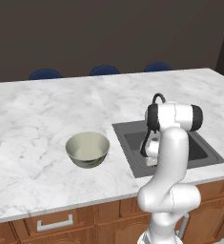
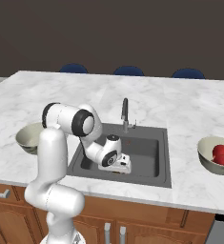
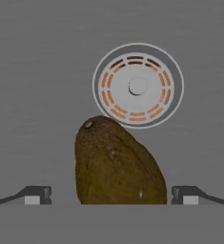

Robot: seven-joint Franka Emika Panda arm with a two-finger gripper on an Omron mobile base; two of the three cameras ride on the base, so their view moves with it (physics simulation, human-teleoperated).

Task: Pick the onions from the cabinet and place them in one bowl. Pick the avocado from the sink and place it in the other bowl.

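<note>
The dark olive-brown avocado (image 3: pixel 116 164) lies on the floor of the dark grey sink (image 2: pixel 149 147), just in front of the round drain (image 3: pixel 137 86). My gripper (image 3: pixel 111 195) is down in the basin and open, one fingertip (image 3: pixel 37 195) on each side of the avocado, neither touching it. In the right base view the hand (image 2: pixel 118 163) hangs low over the sink's near left part. One bowl (image 1: pixel 87 149) stands empty left of the sink. The other bowl (image 2: pixel 205 151), right of the sink, holds the red onions (image 2: pixel 221 155). The cabinet is below the counter.
A slim dark faucet (image 2: pixel 125 114) rises at the sink's back edge. The marble counter (image 1: pixel 32 119) spreads wide around the sink. Blue chair backs (image 1: pixel 104 70) line its far side. Wooden drawer fronts with metal handles (image 1: pixel 54 223) run below the front edge.
</note>
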